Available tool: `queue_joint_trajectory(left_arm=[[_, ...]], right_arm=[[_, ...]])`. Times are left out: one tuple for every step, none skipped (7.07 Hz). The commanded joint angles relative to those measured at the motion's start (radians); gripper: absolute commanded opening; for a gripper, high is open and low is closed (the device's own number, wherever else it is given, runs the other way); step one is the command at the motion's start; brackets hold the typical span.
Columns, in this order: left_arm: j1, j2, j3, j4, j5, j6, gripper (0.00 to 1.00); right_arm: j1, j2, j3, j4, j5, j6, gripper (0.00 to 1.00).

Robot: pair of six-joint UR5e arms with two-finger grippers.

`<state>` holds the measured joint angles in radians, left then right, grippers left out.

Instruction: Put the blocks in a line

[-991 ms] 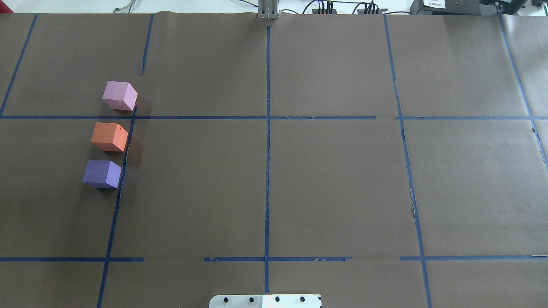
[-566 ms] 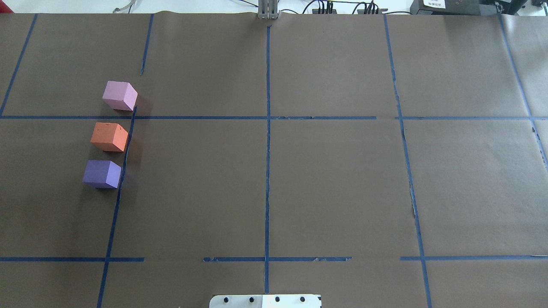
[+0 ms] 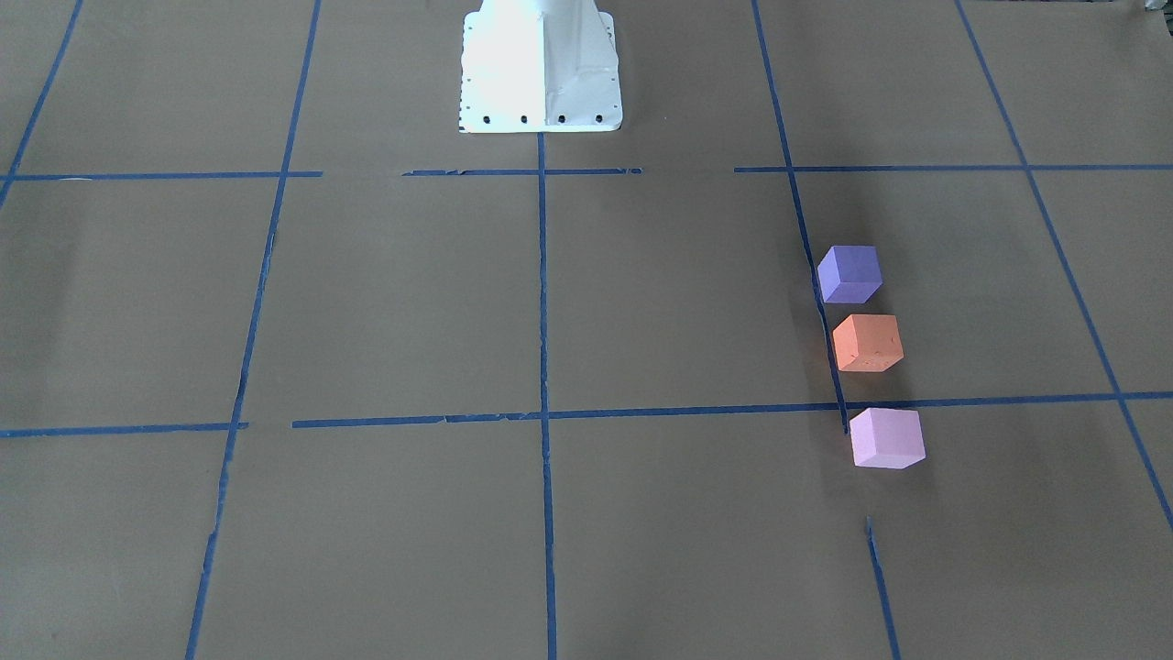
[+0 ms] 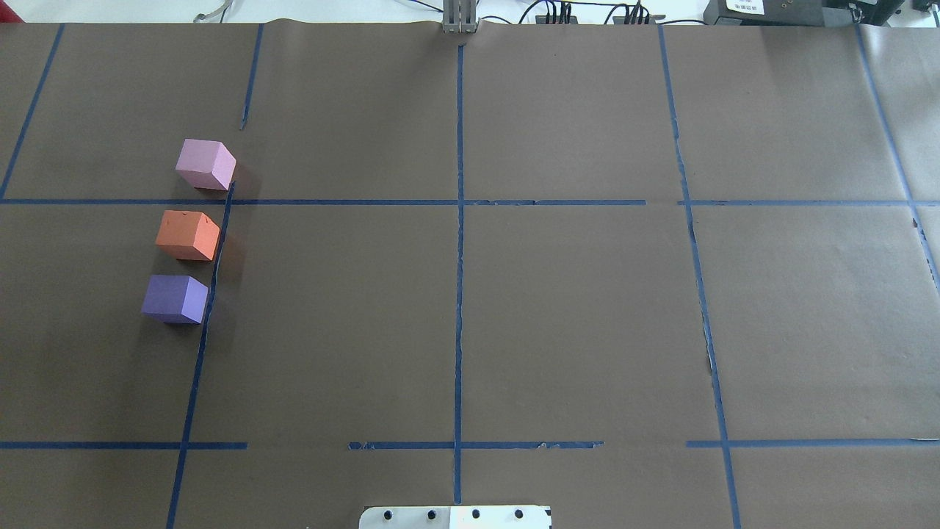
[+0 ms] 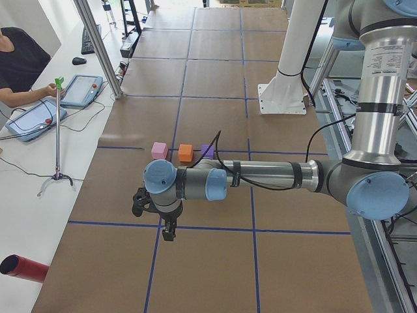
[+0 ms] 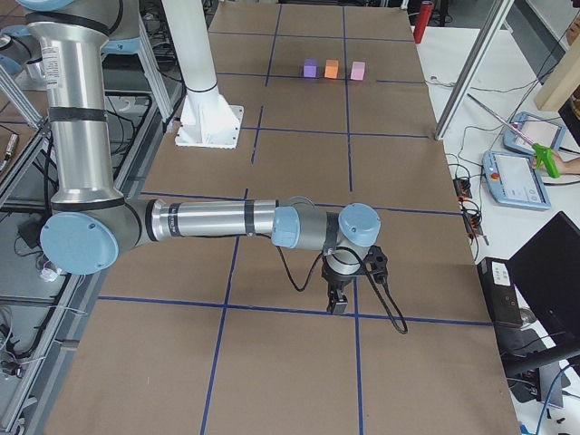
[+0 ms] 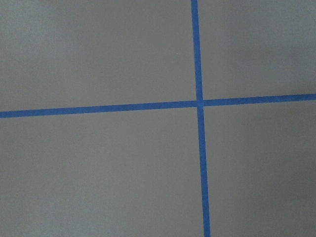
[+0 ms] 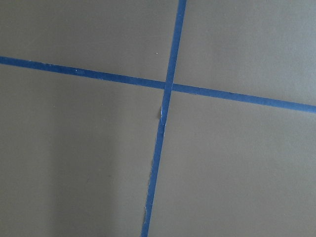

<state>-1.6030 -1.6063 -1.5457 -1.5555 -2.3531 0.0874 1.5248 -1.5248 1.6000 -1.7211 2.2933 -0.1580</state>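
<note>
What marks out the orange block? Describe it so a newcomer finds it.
On the brown paper-covered table, on the robot's left side, three cubes sit in a row beside a blue tape line. The orange block is the middle one, between the pale pink block and the purple block.

The left arm (image 5: 267, 175) and right arm (image 6: 213, 219) are silver tubes with pale-blue joint caps (image 5: 159, 177), loose black cables (image 6: 396, 317) and black tips, the left gripper (image 5: 168, 236) and right gripper (image 6: 337, 306).
</note>
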Motion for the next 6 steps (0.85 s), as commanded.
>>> queue_joint_trajectory(left_arm=[[0.001, -0.001, 0.002, -0.002, 0.000, 0.000, 1.00], [0.003, -0.004, 0.004, -0.002, 0.000, 0.000, 1.00], [0.003, -0.006, 0.002, -0.002, 0.002, 0.000, 1.00], [0.003, -0.006, 0.002, -0.002, 0.000, 0.000, 1.00], [0.003, -0.007, 0.002, -0.002, 0.002, 0.002, 1.00], [0.003, -0.009, 0.001, -0.002, 0.002, 0.002, 1.00]], right_arm=[[0.000, 0.000, 0.000, 0.000, 0.000, 0.000, 1.00], [0.000, 0.000, 0.000, 0.000, 0.000, 0.000, 1.00], [0.000, 0.000, 0.000, 0.000, 0.000, 0.000, 1.00], [0.000, 0.000, 0.000, 0.000, 0.000, 0.000, 1.00], [0.000, 0.000, 0.000, 0.000, 0.000, 0.000, 1.00], [0.000, 0.000, 0.000, 0.000, 0.000, 0.000, 1.00]])
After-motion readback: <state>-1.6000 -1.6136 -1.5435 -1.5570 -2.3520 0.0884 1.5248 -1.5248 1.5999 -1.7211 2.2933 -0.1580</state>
